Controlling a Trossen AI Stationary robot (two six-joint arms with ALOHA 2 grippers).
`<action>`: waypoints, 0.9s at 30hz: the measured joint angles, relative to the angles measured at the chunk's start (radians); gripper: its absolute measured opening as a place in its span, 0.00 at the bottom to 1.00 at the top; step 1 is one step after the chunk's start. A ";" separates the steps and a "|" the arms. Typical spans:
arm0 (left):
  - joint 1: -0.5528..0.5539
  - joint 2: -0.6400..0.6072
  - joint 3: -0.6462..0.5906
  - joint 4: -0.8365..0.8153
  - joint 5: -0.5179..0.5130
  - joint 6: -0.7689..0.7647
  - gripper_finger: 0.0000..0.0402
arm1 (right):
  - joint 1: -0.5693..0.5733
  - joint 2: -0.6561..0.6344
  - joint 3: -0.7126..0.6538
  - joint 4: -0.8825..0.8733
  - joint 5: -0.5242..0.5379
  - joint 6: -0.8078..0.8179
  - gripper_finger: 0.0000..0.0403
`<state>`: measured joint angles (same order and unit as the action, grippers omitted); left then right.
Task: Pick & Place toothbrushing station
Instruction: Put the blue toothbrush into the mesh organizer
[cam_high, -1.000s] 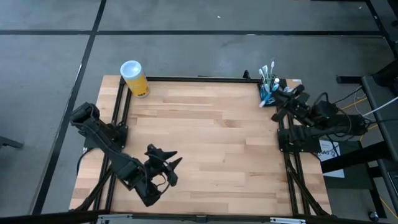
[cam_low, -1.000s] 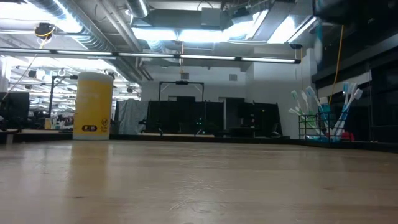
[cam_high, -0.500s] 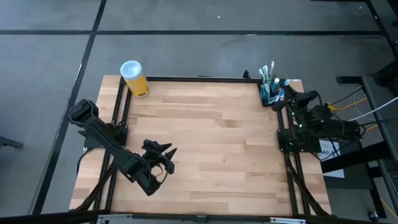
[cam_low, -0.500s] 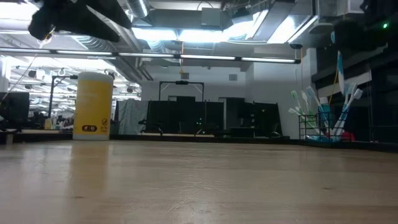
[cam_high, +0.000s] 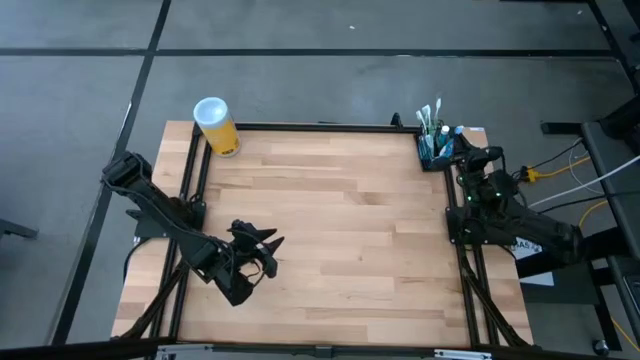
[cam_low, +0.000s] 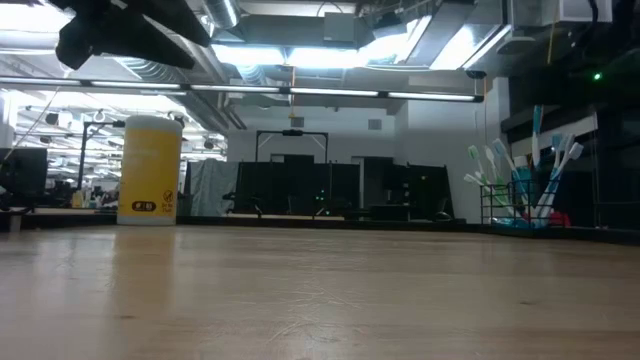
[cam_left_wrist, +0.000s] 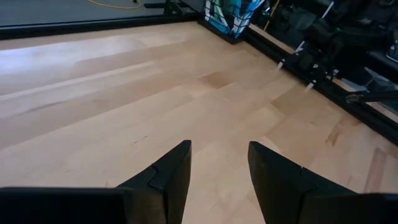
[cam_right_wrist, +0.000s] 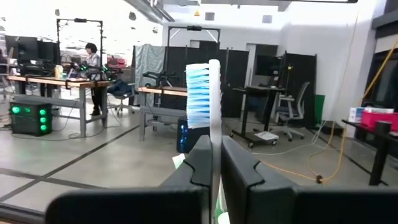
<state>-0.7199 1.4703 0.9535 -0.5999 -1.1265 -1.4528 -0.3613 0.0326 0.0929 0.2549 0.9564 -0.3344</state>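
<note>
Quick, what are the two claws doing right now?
Left gripper: open, empty, above the table.
Right gripper: shut on a toothbrush, beside the toothbrushing station.

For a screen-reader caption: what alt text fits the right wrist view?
The right gripper is shut on a toothbrush, its white-and-blue bristled head standing upright. Behind it is a workshop with desks, dark partitions, a chair and a distant person.

yellow cup (cam_low: 149, 170), toothbrushing station (cam_low: 520, 195), wooden table (cam_low: 300, 290)
</note>
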 joint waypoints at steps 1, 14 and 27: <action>0.000 -0.004 -0.001 -0.003 -0.001 0.001 0.38 | -0.030 0.000 -0.009 0.000 -0.033 0.015 0.04; 0.002 -0.004 -0.001 0.000 0.012 0.025 0.38 | -0.337 0.000 -0.077 -0.060 -0.431 0.183 0.04; -0.010 -0.003 -0.001 0.007 0.008 0.026 0.38 | -0.435 -0.006 -0.073 -0.175 -0.522 0.381 0.38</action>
<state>-0.7302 1.4670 0.9527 -0.5930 -1.1190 -1.4265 -0.7959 0.0262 0.0200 0.0799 0.4342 0.0470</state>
